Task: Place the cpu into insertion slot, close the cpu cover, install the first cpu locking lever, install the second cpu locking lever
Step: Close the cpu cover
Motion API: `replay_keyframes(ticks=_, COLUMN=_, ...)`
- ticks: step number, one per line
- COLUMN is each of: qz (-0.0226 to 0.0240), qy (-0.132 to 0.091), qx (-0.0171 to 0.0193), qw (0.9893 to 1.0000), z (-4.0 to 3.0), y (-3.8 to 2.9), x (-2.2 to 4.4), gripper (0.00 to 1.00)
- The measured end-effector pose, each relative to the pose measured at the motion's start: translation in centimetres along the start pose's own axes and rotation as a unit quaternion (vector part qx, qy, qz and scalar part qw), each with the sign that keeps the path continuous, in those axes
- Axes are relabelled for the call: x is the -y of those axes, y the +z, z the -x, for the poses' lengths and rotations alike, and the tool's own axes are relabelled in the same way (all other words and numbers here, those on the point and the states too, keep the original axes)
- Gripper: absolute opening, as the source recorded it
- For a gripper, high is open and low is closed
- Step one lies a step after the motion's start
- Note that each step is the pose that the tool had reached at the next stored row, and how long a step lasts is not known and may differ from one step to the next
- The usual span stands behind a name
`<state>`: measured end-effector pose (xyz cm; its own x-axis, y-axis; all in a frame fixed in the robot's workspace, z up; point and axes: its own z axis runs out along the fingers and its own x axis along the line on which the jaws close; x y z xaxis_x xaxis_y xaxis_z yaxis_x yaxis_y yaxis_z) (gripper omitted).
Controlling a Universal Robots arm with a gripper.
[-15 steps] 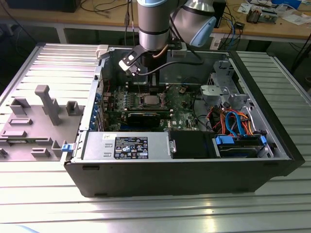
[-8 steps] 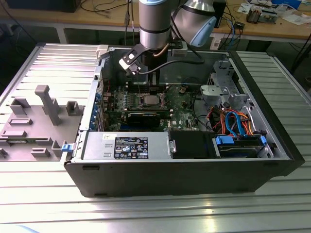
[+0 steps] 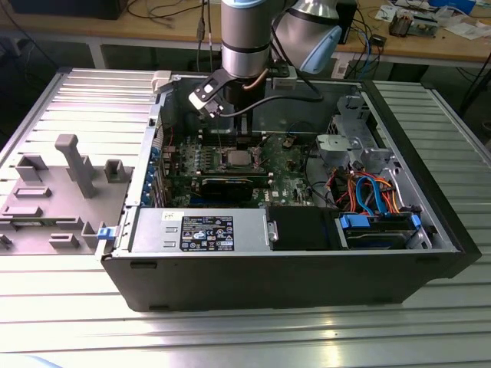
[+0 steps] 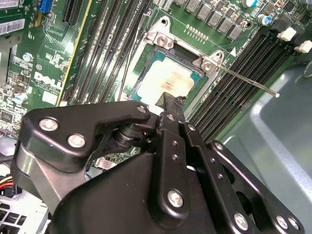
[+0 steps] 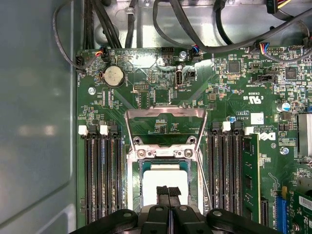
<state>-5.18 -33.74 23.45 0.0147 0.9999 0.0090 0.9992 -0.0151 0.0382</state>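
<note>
The cpu (image 5: 163,178) lies flat in the insertion slot (image 5: 133,185) on the green motherboard, its dull silver top showing in both wrist views (image 4: 168,78). The cpu cover (image 5: 165,113) stands swung open on its hinge beyond the chip. My gripper (image 5: 168,191) is shut, its black fingertips pressed together right over the near edge of the cpu (image 4: 171,100), with nothing visible between them. A thin locking lever (image 4: 243,78) sticks out free to one side of the socket. In the exterior view the arm (image 3: 245,38) reaches down into the open computer case above the socket (image 3: 236,159).
Long black memory slots (image 5: 102,180) flank the socket, one holding a green module (image 5: 249,170). A round coin battery (image 5: 113,76) and black cables (image 5: 195,24) lie beyond. The case wall (image 5: 34,122) is close by. A power supply (image 3: 203,230) and drive bay (image 3: 376,226) fill the case front.
</note>
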Motion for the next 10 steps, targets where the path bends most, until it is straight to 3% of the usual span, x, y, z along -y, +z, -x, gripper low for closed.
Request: replay_keyframes(ticks=10, qz=0.0000, qy=0.000, qx=0.0000, qw=1.0000, z=0.00, y=-0.59, x=-0.02, gripper=0.11)
